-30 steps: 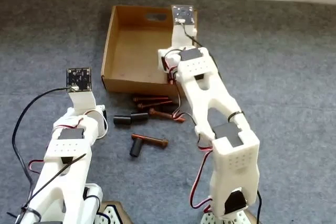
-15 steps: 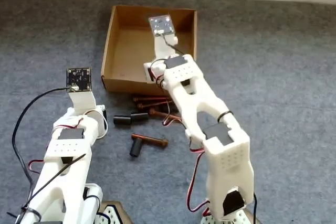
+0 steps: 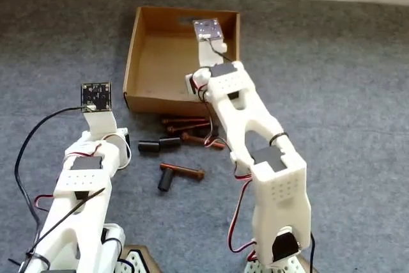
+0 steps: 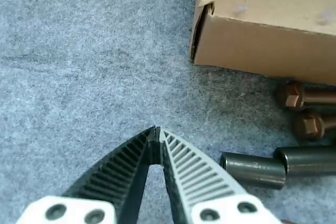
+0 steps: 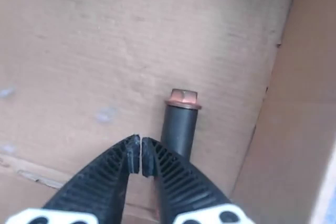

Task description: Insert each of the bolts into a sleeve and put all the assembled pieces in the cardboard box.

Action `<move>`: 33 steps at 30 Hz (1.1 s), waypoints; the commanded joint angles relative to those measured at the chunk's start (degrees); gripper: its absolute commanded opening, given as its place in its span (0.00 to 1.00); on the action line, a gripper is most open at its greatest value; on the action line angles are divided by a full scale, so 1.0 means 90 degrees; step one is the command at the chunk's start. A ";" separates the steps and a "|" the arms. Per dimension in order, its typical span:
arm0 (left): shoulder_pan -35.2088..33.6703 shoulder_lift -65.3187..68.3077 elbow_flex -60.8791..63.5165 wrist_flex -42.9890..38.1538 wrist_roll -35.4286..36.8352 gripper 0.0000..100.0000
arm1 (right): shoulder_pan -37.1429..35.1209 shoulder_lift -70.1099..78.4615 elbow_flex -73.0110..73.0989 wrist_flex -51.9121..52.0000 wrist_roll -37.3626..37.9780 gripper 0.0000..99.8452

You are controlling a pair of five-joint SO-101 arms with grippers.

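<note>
Assembled piece (image 5: 179, 124) lay on box (image 5: 79, 35) floor near wall, just beside right gripper (image 5: 140, 153), jaws closed, empty. Left gripper (image 4: 156, 140) likewise closed, empty, over carpet. Judged: one deposit done; next, fetch loose bolt (image 3: 185, 171) and sleeve (image 4: 253, 169).

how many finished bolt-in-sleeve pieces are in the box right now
1: an assembled piece lies on the cardboard box floor near a side wall, by the right gripper. The arm hides part of the box from above, so another may be hidden.
</note>
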 commanded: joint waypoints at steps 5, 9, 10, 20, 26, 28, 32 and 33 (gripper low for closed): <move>-0.0073 -0.0034 -0.0200 0.0020 0.0029 0.01 | 0.0317 -0.0083 -0.0806 0.0425 0.0059 0.01; -0.0073 -0.0034 -0.0200 0.0020 0.0029 0.01 | 0.0396 -0.0083 -0.0855 0.0425 0.0068 0.01; -0.0073 -0.0034 -0.0200 0.0020 0.0029 0.01 | 0.0376 -0.0083 -0.0855 0.0425 0.0059 0.01; -0.0073 -0.0034 -0.0200 0.0020 0.0029 0.01 | -0.0122 -0.0005 -0.0708 -0.0083 0.0049 0.01; -0.0073 -0.0034 -0.0200 0.0020 0.0029 0.01 | 0.0112 0.0620 -0.0728 -0.0142 0.0059 0.01; -0.0073 -0.0034 -0.0200 0.0020 0.0029 0.01 | 0.0259 0.0708 -0.0728 -0.0142 0.0059 0.01; -0.0073 -0.0034 -0.0200 0.0020 0.0029 0.01 | 0.0503 0.0601 -0.0728 -0.0142 0.0059 0.01; -0.0073 -0.0034 -0.0200 0.0020 0.0029 0.01 | 0.0532 0.0552 -0.0728 -0.0142 0.0059 0.01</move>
